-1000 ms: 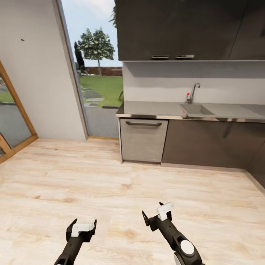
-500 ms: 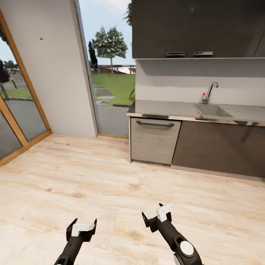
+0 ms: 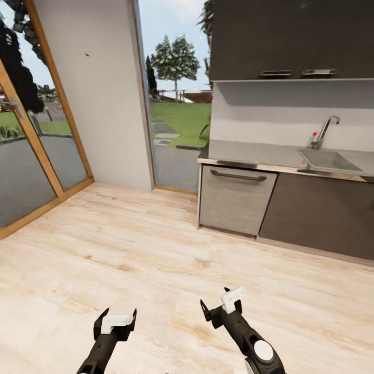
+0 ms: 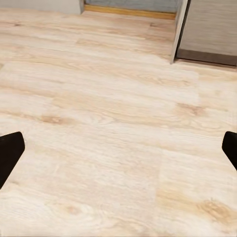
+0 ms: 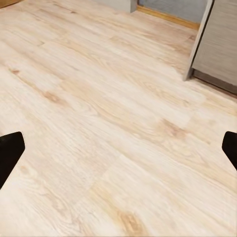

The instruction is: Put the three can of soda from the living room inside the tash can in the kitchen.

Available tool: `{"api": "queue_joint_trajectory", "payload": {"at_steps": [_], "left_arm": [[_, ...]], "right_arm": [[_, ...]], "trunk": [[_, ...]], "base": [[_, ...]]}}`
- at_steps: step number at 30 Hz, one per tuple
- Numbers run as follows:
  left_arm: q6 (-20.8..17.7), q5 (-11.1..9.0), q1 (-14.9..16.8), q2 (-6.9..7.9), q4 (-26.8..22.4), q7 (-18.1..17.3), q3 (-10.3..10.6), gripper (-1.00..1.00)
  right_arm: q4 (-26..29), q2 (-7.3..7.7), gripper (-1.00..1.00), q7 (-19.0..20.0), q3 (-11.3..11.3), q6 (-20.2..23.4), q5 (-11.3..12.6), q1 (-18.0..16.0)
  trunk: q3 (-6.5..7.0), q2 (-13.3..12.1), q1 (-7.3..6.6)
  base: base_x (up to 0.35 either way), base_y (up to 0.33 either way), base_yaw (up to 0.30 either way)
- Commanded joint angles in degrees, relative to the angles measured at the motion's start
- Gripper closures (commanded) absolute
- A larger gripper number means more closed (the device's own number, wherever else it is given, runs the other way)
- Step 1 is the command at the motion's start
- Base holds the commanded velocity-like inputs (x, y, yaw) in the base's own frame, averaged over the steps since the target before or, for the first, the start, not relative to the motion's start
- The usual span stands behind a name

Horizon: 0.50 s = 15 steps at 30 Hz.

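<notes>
A: What was recorded, near to far?

B: The left gripper (image 3: 115,318) and right gripper (image 3: 222,304) were held apart, empty, above the floor (image 3: 130,249). Beyond, the counter (image 3: 259,156) was seen; cans and bin were not located.

A: Handling?

B: Cans were judged light, smooth, dentable; mid-body grasping was advised.

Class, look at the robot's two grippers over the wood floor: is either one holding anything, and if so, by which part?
Nothing is held. The left gripper and right gripper are both open, with only bare wood floor between their fingers.

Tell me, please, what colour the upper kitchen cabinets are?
Dark grey: the upper cabinets, best seen in the head view.
</notes>
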State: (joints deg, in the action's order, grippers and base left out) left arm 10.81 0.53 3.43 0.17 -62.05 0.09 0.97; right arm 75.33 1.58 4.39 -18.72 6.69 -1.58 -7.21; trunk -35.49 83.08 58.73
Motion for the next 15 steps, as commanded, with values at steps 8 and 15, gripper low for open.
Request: {"api": "queue_joint_trajectory", "payload": {"at_steps": [8,15], "left_arm": [[0.0,0.0,0.0,0.0,0.0,0.0,0.0,-1.0],[0.0,0.0,0.0,0.0,0.0,0.0,0.0,-1.0]], "right_arm": [[0.0,-0.02,-1.0,0.0,0.0,0.0,0.0,0.0],[-0.1,-0.01,-1.0,0.0,0.0,0.0,-0.1,0.0]], "trunk": [[-0.22,0.0,0.0],[-0.42,0.0,0.0]], "base": [[0.0,0.0,0.225],[0.0,0.0,0.225]]}}
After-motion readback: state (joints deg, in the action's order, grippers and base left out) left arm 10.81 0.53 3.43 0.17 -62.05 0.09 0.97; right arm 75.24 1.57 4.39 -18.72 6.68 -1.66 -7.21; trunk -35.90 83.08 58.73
